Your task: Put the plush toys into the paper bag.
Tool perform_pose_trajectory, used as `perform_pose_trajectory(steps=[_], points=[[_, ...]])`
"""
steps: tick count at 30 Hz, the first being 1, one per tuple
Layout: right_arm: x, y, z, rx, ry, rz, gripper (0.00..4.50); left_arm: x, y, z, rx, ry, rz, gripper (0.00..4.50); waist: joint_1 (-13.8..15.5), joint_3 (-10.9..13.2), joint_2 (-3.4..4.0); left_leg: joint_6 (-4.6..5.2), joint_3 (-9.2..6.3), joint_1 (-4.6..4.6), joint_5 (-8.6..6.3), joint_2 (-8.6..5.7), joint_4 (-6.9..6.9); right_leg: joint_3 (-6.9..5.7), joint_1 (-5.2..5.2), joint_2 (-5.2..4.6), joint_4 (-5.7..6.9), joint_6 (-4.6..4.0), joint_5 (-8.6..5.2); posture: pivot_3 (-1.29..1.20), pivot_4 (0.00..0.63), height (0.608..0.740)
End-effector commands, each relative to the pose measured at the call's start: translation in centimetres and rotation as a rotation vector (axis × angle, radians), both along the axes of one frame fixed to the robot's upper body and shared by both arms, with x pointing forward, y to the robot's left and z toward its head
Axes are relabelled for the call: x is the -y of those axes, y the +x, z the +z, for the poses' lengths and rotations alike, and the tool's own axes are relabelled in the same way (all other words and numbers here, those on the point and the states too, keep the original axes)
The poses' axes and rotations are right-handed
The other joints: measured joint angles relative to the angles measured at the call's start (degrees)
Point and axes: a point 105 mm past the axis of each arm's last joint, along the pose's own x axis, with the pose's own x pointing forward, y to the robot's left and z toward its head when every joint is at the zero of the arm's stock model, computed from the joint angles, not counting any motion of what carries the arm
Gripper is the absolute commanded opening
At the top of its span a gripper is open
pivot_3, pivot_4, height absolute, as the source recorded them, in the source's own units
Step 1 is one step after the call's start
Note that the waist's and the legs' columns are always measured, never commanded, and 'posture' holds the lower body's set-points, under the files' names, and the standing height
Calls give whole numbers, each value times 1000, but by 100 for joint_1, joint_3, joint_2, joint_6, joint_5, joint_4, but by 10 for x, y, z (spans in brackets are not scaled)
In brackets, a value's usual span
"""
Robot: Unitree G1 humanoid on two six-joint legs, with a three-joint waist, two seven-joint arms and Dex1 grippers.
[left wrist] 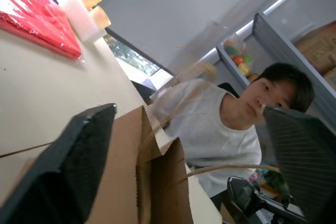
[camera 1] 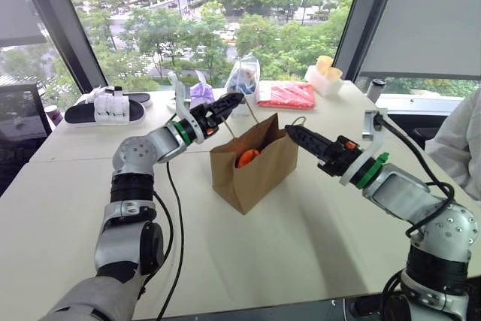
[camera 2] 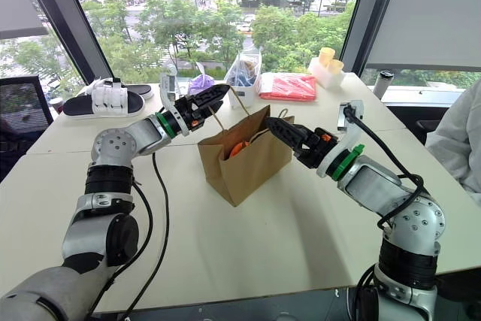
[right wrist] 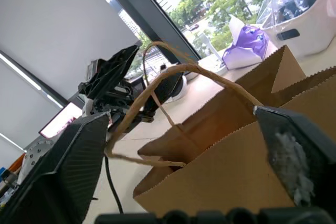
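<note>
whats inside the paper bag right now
An orange plush toy shows through the open top of the paper bag. The bag's walls hide everything lower down, so the green toy cannot be confirmed inside.

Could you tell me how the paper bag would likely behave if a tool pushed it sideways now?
The paper bag stands upright and open on the table, so it would probably slide or tip easily. Its thin creased walls look floppy. The orange plush toy inside likely adds little weight.

Matt brown kraft paper bag (camera 1: 255, 167), twisted-paper handles (right wrist: 173, 77), glossy red plastic packet (camera 1: 287, 95)
</note>
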Motion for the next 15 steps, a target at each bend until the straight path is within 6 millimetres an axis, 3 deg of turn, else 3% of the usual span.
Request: perform_pose_trajectory(steps=[1, 4, 7, 11, 15], points=[[2, -20, 16, 98, 31, 59, 4492, -16, -3, 24, 72, -42, 22, 4437, 1, 0, 0, 0, 0, 0, 0, 0, 0, 0, 1, 0, -1, 0, 0, 0, 150, 740], [-2, -45, 12, 141, 44, 158, 4492, -36, -8, 26, 85, -65, 26, 4437, 2, 0, 0, 2, -1, -1, -1, 1, -1, 0, 0, 1, -2, 0, 0, 0, 150, 740], [-6, -47, -19, 56, -62, 155, 4492, -55, -19, 20, 104, -28, 21, 4437, -37, 0, 0, 8, 4, 4, -5, 2, -2, 0, 2, 2, -1, 1, 0, 0, 150, 740], [-12, -34, -52, -12, -216, 104, 3241, -72, -36, -11, 149, 200, 39, 4500, -39, 0, -1, 11, 44, 17, -6, 14, -1, 3, 1, 2, 1, 0, 0, 0, 150, 740], [-29, -22, -64, 10, -277, 121, 1169, -86, -42, -37, 140, 369, 97, 4500, 18, -2, -4, 9, 53, 16, -5, 17, 7, 5, 0, 2, 1, -4, 2, 0, 150, 740]])
